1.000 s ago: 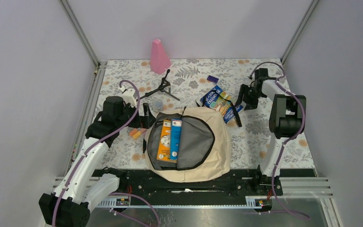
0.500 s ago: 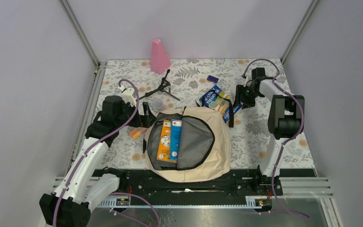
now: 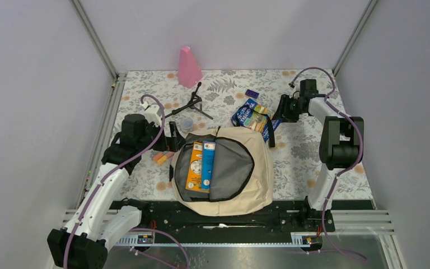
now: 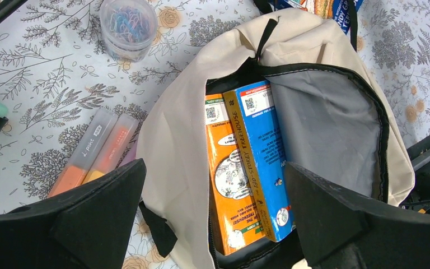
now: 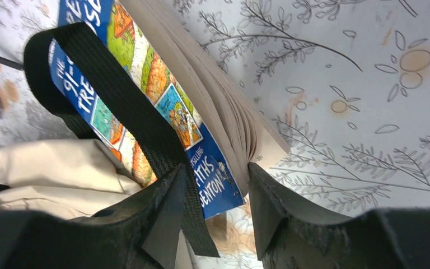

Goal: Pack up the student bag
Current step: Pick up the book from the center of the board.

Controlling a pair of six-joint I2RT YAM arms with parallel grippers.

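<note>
The left arm (image 3: 106,179) rose from its base and bent at the elbow, with its wrist turned toward the bag (image 3: 260,168). The left claw (image 4: 214,174) stood wide, holding nothing. The bag lay on the bench (image 3: 302,162) directly beneath it, zipped open. Between the two fingers, lower down, an orange book (image 4: 224,168) and a blue book (image 4: 263,157) showed side by side inside the dark lining. Off the left finger lay highlighters (image 4: 92,151), and beyond them a jar of clips (image 4: 127,25).

The right arm (image 3: 336,140) stood upright from its base, its forearm reaching far and inward with the wrist pointing left. The right claw (image 5: 217,168) was narrowed around the corner of a loose book (image 5: 145,73). The fanned pages lay against one finger, and a black strap (image 5: 117,95) crossed the cover by the other. Whether the claw truly pinched the book could not be told. The bag's cream fabric lay just beyond the strap-side finger.
</note>
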